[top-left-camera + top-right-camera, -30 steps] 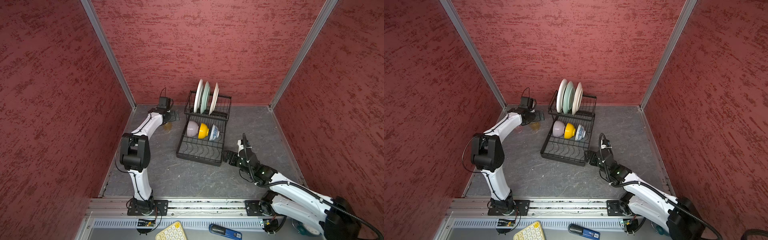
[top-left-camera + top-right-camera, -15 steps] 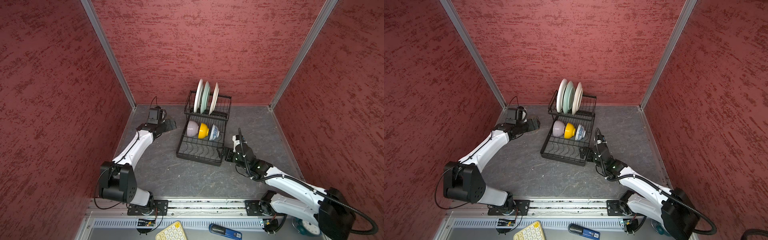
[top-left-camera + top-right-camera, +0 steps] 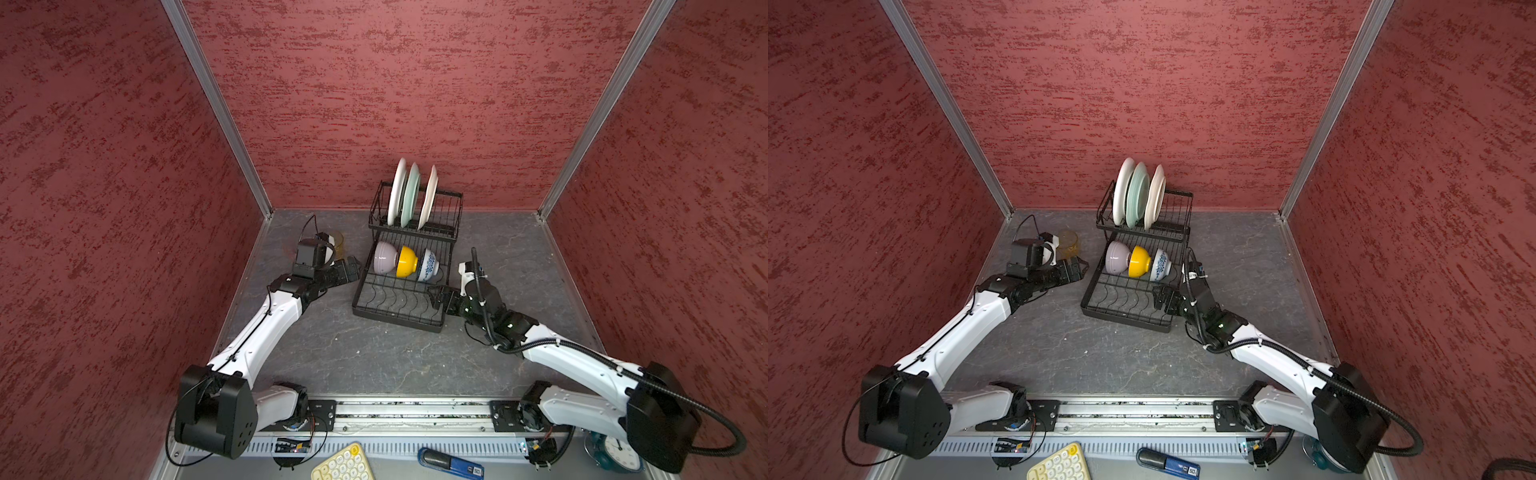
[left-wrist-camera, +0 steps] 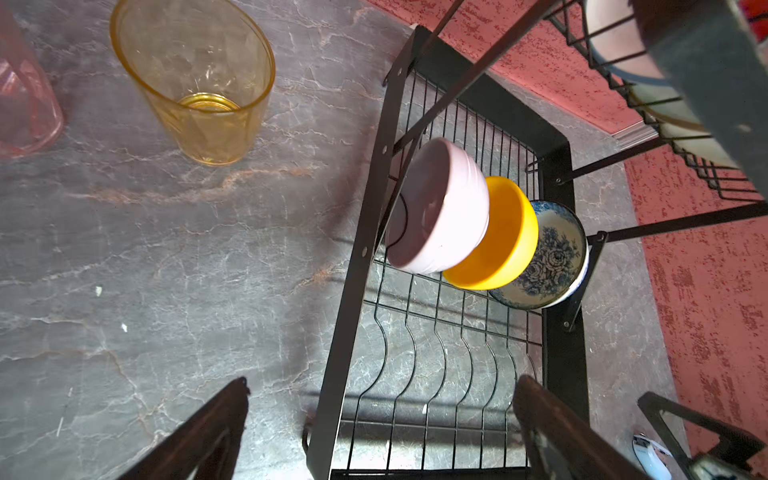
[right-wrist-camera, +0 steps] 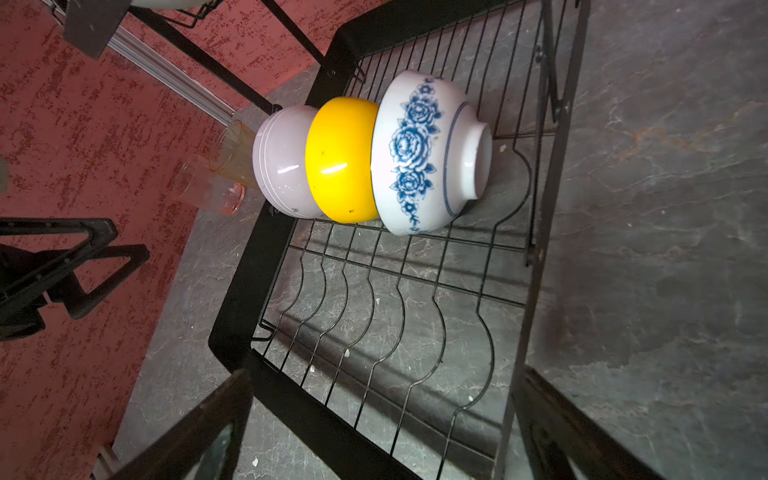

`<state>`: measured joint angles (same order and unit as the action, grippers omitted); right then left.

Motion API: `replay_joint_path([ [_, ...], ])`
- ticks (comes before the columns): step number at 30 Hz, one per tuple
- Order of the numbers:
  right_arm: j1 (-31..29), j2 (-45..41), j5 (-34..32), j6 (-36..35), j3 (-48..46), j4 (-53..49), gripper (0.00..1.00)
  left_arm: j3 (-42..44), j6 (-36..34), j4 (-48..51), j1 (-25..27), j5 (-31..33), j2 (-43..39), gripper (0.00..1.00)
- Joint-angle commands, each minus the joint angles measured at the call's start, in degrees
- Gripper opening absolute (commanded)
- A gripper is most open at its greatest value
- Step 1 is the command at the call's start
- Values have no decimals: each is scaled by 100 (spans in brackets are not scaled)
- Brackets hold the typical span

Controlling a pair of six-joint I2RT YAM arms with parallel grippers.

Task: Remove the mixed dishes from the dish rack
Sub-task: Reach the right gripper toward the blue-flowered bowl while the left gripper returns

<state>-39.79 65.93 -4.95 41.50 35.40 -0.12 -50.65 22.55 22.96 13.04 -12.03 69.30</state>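
The black wire dish rack stands near the back wall. Three plates, white, pale green and cream, stand on edge in its raised basket. On the low tray, lilac, yellow and blue-and-white bowls lie nested on their sides. An amber tumbler and a pink tumbler stand on the table left of the rack. My left gripper hangs open and empty at the rack's left rim. My right gripper is open and empty over the tray's right rim.
Red walls close in at the back and on both sides. Past the front rail lie a yellow keyboard, a blue device and a clock. Grey tabletop spreads in front of the rack.
My left arm has swung down from the back-left corner by the tumblers toward the rack's left side. My right gripper has moved in over the tray's right rim. Both stay open.
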Motion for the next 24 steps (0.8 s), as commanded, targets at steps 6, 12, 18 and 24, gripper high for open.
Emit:
replay_joint_path([
  [6,7,551,-131,-234,357,381,99,587,257,-1044,322,-547,-399,99],
  [12,6,1117,-49,-454,806,380,99,1202,357,-1536,341,-365,-898,100],
  [18,14,1414,-251,-639,1063,342,99,1380,250,-1501,342,-10,-1192,100],
  [24,15,1494,-627,-785,1200,241,99,1405,234,-1485,340,29,-1208,99],
])
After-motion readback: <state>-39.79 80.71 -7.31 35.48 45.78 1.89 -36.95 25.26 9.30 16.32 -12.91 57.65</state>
